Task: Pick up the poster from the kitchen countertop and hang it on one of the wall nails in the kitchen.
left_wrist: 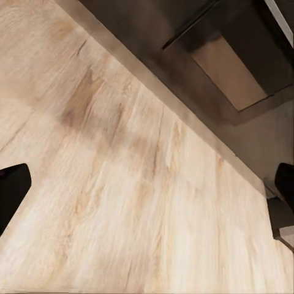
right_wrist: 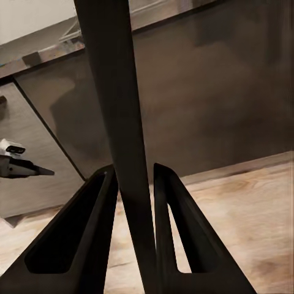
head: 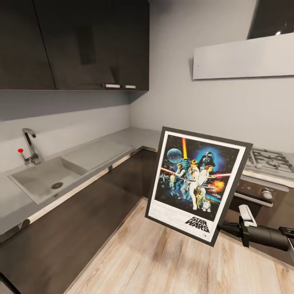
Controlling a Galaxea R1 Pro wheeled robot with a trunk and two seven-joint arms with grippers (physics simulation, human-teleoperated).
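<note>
The framed Star Wars poster [head: 196, 183] hangs in the air, tilted, above the wooden floor in front of the counter's corner. My right gripper [head: 223, 226] is shut on the poster's lower right frame edge. In the right wrist view the black frame edge [right_wrist: 113, 92] runs between the two fingers [right_wrist: 86, 239], which press on it. The pale grey kitchen countertop [head: 102, 149] runs along the left and back walls. My left gripper [left_wrist: 147, 187] is open over bare floor, a fingertip [left_wrist: 11, 190] at each side. I cannot make out any nail heads on the grey wall [head: 183, 94].
A grey sink [head: 41, 177] and chrome tap [head: 29, 145] sit in the left counter. The gas hob [head: 271, 161] and oven [head: 261, 196] are at the right. Dark upper cabinets [head: 81, 41] and a pale hood [head: 245, 57] hang above. Wooden floor [head: 155, 261] lies below.
</note>
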